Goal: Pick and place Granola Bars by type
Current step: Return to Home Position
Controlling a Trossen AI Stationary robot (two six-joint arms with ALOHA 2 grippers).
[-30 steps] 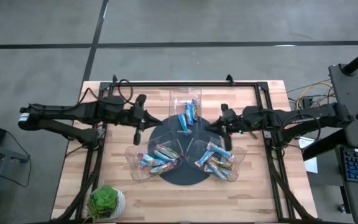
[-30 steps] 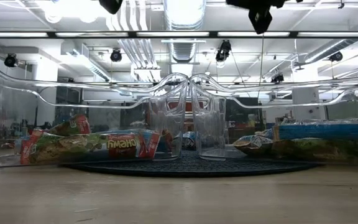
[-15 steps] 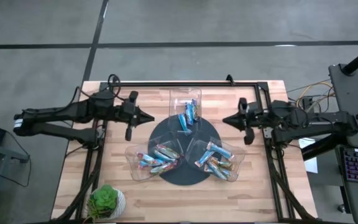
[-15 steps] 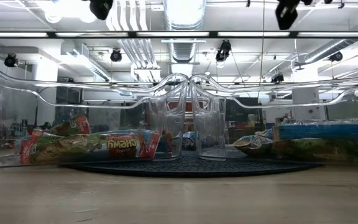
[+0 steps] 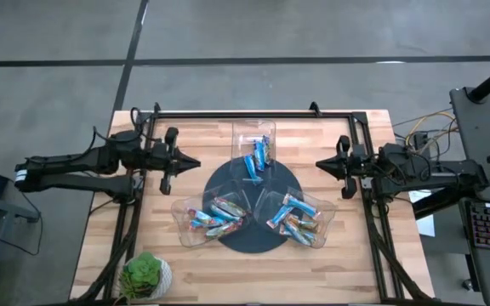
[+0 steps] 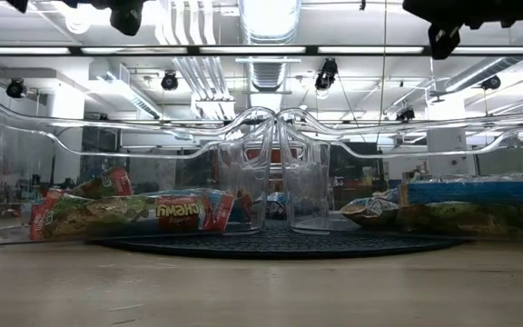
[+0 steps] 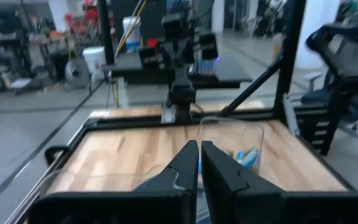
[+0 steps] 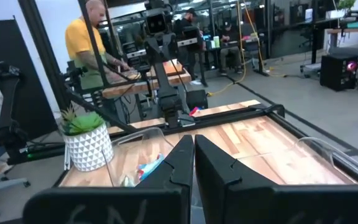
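Granola Bars lie in three clear trays set on a black round mat (image 5: 253,242). Blue bars (image 5: 256,158) fill the far tray (image 5: 253,132). The near-left tray (image 5: 185,229) holds mixed tan and blue bars (image 5: 218,214), and the near-right tray (image 5: 326,223) holds more such bars (image 5: 296,218). My left gripper (image 5: 196,161) hangs level over the table's left part, shut and empty, pointing at the mat. My right gripper (image 5: 319,163) does the same from the right side. The shut fingers show in the left wrist view (image 7: 199,155) and the right wrist view (image 8: 191,149).
A potted plant (image 5: 145,274) stands at the table's near left corner. Black frame rails (image 5: 253,115) run along the far edge and both sides. In the right wrist view a person in a yellow shirt (image 8: 92,50) stands in the room beyond.
Both grippers have drawn back from above the mat, the left toward the table's left edge and the right toward its right edge, each staying about level. Both have stayed shut. The bars and trays have not moved.
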